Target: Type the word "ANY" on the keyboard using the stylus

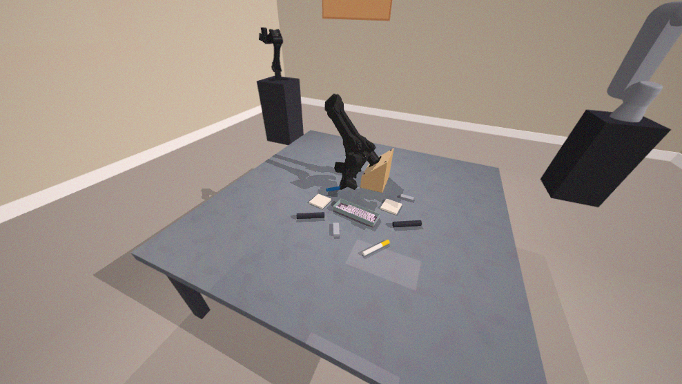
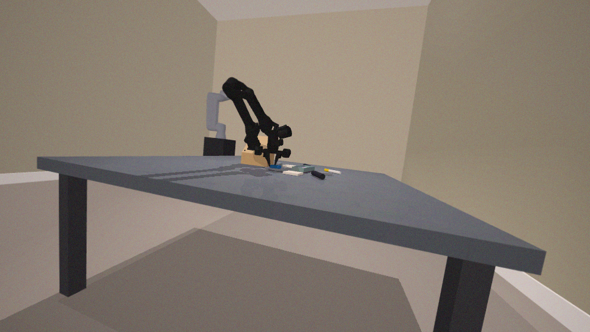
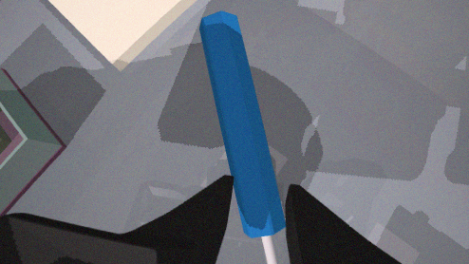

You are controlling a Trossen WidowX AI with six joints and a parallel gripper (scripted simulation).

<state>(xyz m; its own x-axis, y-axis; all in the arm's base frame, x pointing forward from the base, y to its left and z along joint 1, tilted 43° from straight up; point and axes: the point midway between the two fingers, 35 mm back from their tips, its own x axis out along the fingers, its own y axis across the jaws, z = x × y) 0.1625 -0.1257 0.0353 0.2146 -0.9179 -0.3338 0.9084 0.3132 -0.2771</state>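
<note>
So I'm driving the arm [image 1: 351,133] [image 2: 251,107] from over here, and right now the gripper [image 1: 346,187] [image 2: 272,166] [image 3: 259,189] has the blue stylus [image 1: 333,188] [image 2: 275,166] [image 3: 243,125] pinched between its fingers. On my wrist cam the blue body runs up from between the two black fingertips, leaning a bit, and a thin pale rod sticks out of its lower end.

The keyboard [image 1: 356,213] [image 2: 303,168] [image 3: 29,142] sits on the desk [image 1: 266,286] [image 2: 206,190] [image 3: 375,95] near the gripper, a greenish case with pale pinkish keys. The wrist cam only catches one corner of it at the left edge, and I can't read any letters there. The stylus is off to the side of it, not over the keys. From these angles I can't tell if it touches the desk.

There's a cream square [image 1: 319,201] [image 2: 292,172] [image 3: 121,28] near one end of the keyboard and another cream square [image 1: 391,206] near the other. Two black cylinders lie farther out, one [image 1: 310,215] [image 2: 317,175] on each side, plus a couple of small grey blocks, one [image 1: 336,229] of them close to the keyboard's long side. The white and yellow marker [image 1: 375,247] [image 2: 332,171] lies well apart from the gripper, and the wooden block [image 1: 376,176] [image 2: 254,158] stands just beside the arm.
</note>
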